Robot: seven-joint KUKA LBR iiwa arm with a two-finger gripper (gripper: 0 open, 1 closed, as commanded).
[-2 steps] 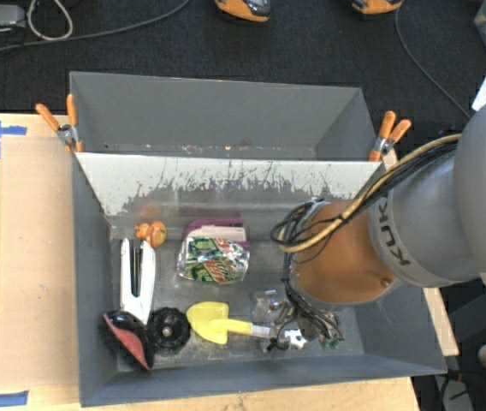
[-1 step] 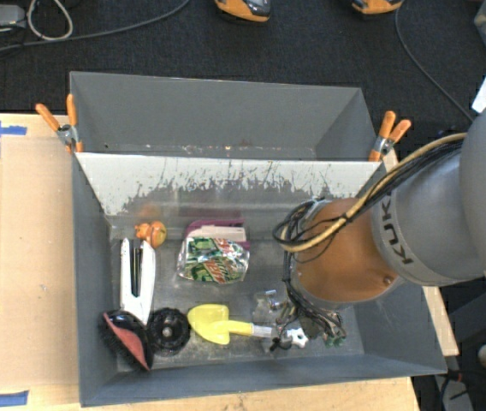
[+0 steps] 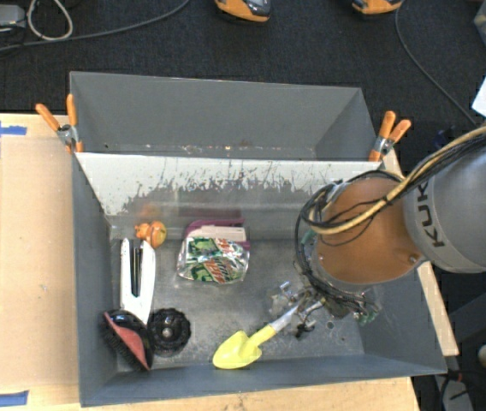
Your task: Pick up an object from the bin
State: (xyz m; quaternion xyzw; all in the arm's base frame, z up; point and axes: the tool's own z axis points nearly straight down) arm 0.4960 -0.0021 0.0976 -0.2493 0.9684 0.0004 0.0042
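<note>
My bin (image 3: 183,390) is grey metal, its floor scuffed and its far wall scratched pale. Beyond it lies dark carpet (image 3: 183,41) with a cable (image 3: 50,20) looped on it.

I count six things, one of each. Nearest me are a yellow scoop (image 3: 241,348), a red-and-black piece (image 3: 127,341) in the left corner and a black disc (image 3: 168,330) just beside it. Further back, a white oblong (image 3: 138,274) lies along the left wall and a clear bag with green-and-red printed contents sits mid-floor. The bag's top edge is purple, with an orange lump (image 3: 151,231) to its left.

The arm (image 3: 448,212) comes in from the right, its orange cover (image 3: 363,238) low over the floor. The gripper (image 3: 299,311) is at the scoop's handle end. I cannot tell whether it is open or closed.
</note>
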